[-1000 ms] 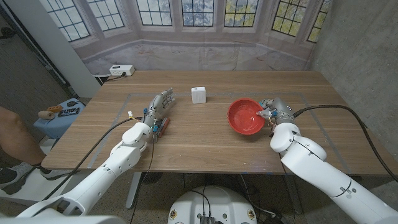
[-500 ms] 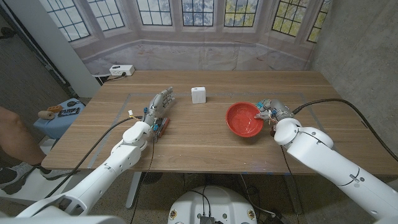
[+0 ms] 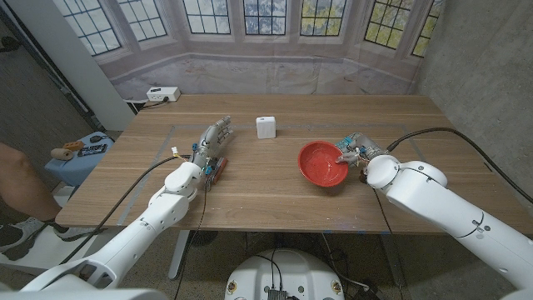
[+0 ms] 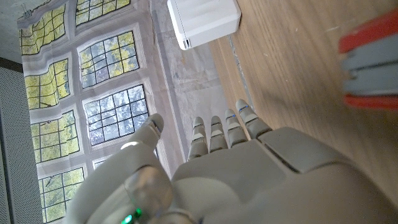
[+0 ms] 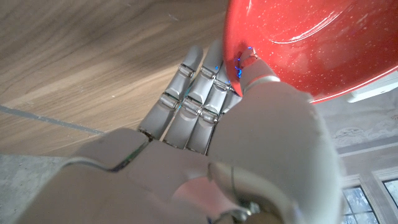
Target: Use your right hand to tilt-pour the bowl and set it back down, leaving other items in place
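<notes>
While my right hand (image 3: 356,152) pinches the red bowl (image 3: 324,164) by its rim (thumb inside, fingers beneath), I judge the tilted grip thin. If it slips, the bowl could slide toward the white box (image 3: 266,127) beyond it.

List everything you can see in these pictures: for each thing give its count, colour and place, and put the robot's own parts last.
Bowl: one, red, right half of the table, held at its rim.
Box: one, white, far middle of the table.
Small tool: one, red and grey, beside the left hand.
Table: one, brown wood.
Power strip: one, white, on the table's far left corner.
Left hand: one, grey, left half of the table, holding nothing.
Right hand: one, grey, pinching the bowl's right rim.
</notes>
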Controlling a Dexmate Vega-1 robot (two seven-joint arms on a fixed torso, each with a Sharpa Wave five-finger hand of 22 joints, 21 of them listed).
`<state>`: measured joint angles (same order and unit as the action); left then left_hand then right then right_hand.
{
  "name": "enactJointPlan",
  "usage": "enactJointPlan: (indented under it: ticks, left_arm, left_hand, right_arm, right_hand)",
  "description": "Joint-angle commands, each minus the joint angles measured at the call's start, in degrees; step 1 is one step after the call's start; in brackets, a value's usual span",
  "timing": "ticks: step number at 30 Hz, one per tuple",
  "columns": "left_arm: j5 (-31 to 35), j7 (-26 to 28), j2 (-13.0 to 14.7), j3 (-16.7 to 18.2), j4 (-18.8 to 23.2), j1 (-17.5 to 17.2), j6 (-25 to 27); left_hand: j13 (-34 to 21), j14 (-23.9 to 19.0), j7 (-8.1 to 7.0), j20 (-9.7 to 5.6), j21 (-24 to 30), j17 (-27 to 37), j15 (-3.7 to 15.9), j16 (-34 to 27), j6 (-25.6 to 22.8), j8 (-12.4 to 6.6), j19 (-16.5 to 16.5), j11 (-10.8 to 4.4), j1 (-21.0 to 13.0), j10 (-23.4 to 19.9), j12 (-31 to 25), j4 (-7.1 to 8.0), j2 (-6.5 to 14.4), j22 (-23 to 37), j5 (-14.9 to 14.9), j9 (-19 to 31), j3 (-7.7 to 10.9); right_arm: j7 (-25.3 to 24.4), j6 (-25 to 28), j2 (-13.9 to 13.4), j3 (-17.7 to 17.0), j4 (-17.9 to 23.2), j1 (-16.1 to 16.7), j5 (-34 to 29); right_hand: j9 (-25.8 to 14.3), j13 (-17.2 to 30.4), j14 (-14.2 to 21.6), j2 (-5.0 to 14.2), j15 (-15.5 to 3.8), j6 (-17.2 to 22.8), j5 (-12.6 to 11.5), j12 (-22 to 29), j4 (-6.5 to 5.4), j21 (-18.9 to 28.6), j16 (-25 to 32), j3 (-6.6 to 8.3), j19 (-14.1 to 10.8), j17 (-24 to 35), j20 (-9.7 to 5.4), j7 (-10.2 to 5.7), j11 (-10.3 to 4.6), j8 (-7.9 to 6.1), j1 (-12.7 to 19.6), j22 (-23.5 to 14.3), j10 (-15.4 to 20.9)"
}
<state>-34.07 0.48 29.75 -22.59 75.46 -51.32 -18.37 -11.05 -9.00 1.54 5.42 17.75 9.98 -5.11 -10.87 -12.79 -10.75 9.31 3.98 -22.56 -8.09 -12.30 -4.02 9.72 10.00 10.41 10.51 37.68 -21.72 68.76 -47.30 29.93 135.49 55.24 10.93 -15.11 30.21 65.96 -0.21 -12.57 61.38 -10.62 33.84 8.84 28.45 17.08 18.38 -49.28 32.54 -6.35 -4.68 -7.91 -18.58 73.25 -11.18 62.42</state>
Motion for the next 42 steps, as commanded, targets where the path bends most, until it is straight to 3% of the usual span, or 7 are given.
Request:
enactJointPlan:
  ticks: [1,5,14,42]
  left_arm:
    - [0.31,0.80,0.63,0.04,1.32,-0.72,1.15]
    - [0.34,0.59,0.38,-0.07,1.68,-0.62,0.72]
    - [1.20,0.89,0.74,-0.33,2.91,-0.57,0.75]
    - [0.76,1.05,0.52,-0.31,2.50,-0.95,1.09]
  left_hand:
    - [-0.35,-0.34,0.00,0.11,-0.24,0.18,0.10,0.13,-0.18,-0.02,0.67,0.07,-0.34,-0.27,0.10,-0.24,0.45,0.23,0.21,0.12,0.25]
    - [-0.35,-0.35,0.01,0.08,-0.30,0.16,0.10,0.13,-0.22,-0.03,0.68,0.06,-0.38,-0.25,0.11,-0.29,0.43,0.23,0.21,0.12,0.25]
    - [-0.35,-0.31,0.02,0.04,-0.46,0.15,0.14,0.15,-0.24,-0.03,0.69,0.05,-0.41,-0.15,0.15,-0.31,0.44,0.23,0.21,0.12,0.23]
    - [-0.35,-0.20,0.01,0.07,-0.84,0.16,0.16,0.16,-0.18,0.00,0.83,-0.01,-0.49,-0.13,0.18,-0.33,0.48,0.25,0.21,0.12,0.14]
  right_arm:
    - [1.28,0.44,-1.66,0.98,-1.01,-2.29,6.10]
    - [0.54,-0.36,-1.14,-0.17,-1.55,-1.39,7.95]
    - [0.21,0.59,-2.08,1.36,-1.83,-3.37,9.90]
    - [3.71,6.49,-5.86,9.69,-1.82,-12.98,12.40]
  right_hand:
    - [-0.24,0.41,0.22,0.08,-1.27,0.18,-0.23,0.09,0.35,0.54,-0.32,0.25,0.36,0.17,-1.76,0.50,-0.36,0.28,0.57,-0.11,0.64]
    - [-0.30,0.34,0.25,0.09,-1.27,0.18,-0.22,0.06,0.34,0.58,-0.42,0.26,0.50,0.24,-1.63,0.55,-0.37,0.30,0.59,-0.09,0.77]
    - [-0.31,0.30,0.22,0.00,-1.27,0.31,-0.22,-0.01,0.40,0.74,-0.71,0.29,0.63,0.35,-1.53,0.68,-0.27,0.35,0.71,-0.04,0.87]
    - [-0.51,0.40,0.59,-0.13,-1.27,0.36,-0.12,-0.14,0.40,1.29,-1.44,0.50,0.78,0.63,-1.34,0.91,-0.23,0.60,0.91,0.11,1.09]
